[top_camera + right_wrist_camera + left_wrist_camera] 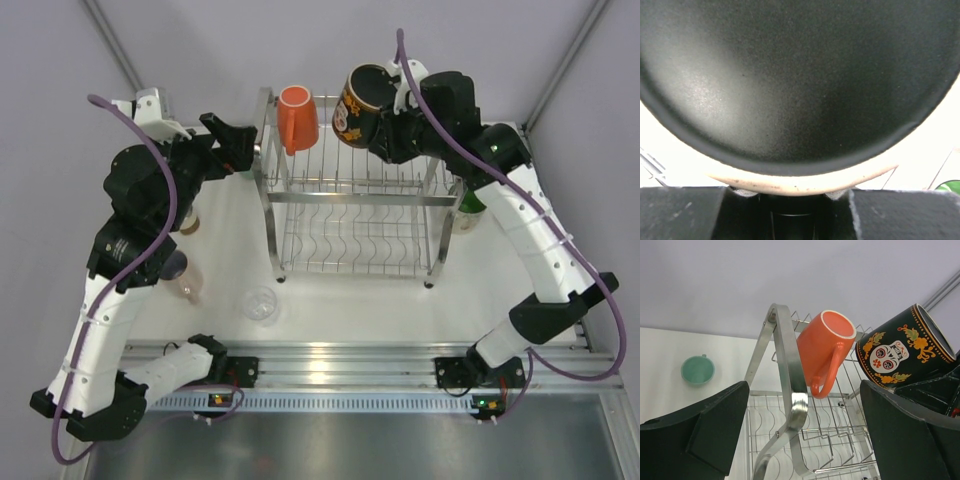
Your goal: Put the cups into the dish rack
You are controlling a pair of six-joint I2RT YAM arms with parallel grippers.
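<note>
The chrome wire dish rack (352,215) stands mid-table. An orange cup (297,118) lies tilted on its upper tier at the back left; it also shows in the left wrist view (825,347). My right gripper (388,128) is shut on the large black patterned mug (358,100) and holds it tilted above the rack's back edge, right of the orange cup. The mug's dark inside fills the right wrist view. My left gripper (238,145) is open and empty by the rack's left post (790,385), with the orange cup ahead of it.
A clear cup (261,303) and a pinkish cup (190,290) stand on the table left of the rack's front, under the left arm. A teal cup (698,370) sits just left of the rack. A green cup (470,200) shows beside the rack's right end, behind the right arm.
</note>
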